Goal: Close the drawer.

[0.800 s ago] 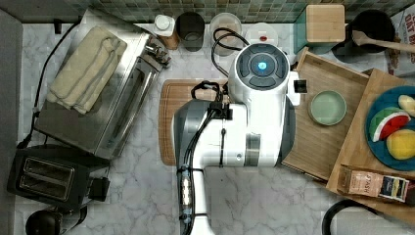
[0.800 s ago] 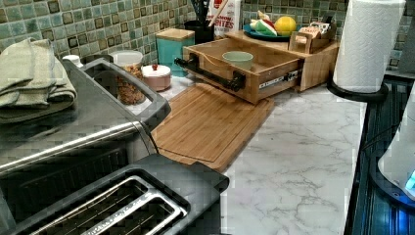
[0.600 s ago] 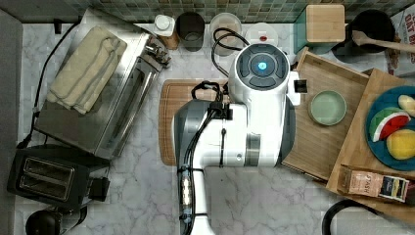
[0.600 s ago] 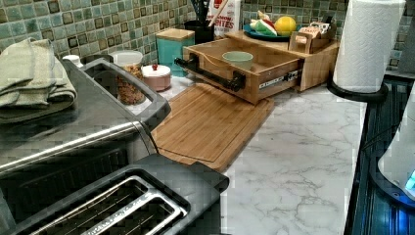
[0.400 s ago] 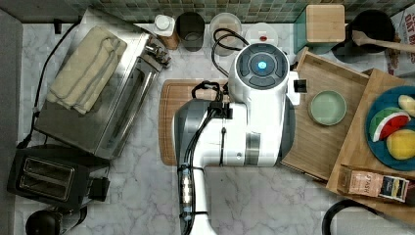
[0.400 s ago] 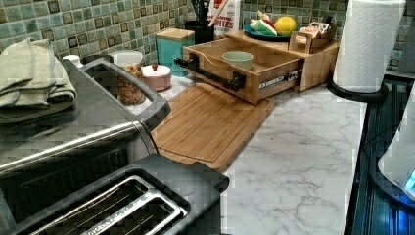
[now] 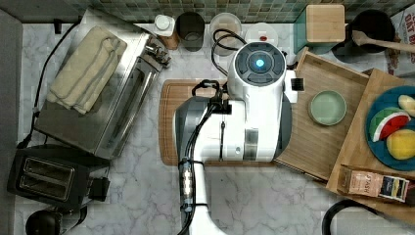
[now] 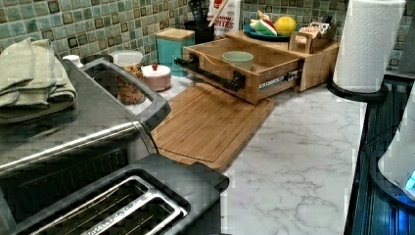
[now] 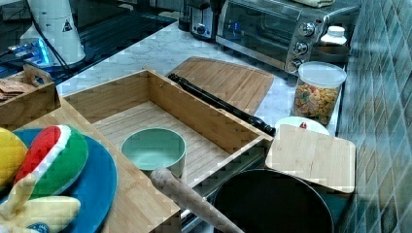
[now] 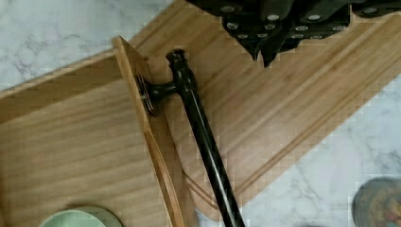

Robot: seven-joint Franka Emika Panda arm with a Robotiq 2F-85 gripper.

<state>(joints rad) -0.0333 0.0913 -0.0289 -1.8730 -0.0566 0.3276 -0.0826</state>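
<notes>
The drawer (image 7: 337,137) stands pulled out from under the wooden slab, its striped floor (image 9: 145,121) bare apart from a green bowl (image 9: 153,148). A black bar handle (image 10: 203,137) runs along the drawer's front wall (image 8: 274,73). My gripper (image 10: 265,53) hovers over the cutting board (image 10: 293,99) just beside the handle's end, fingertips together and holding nothing. In the top view the white arm (image 7: 249,112) covers the handle and much of the cutting board (image 7: 169,122).
A toaster oven (image 7: 98,93) and a black toaster (image 7: 49,178) stand at the top view's left. Jars (image 9: 318,92) and a teal canister (image 8: 175,45) line the tiled wall. A blue fruit plate (image 7: 386,132) rests on the slab, with a paper towel roll (image 8: 369,44) nearby.
</notes>
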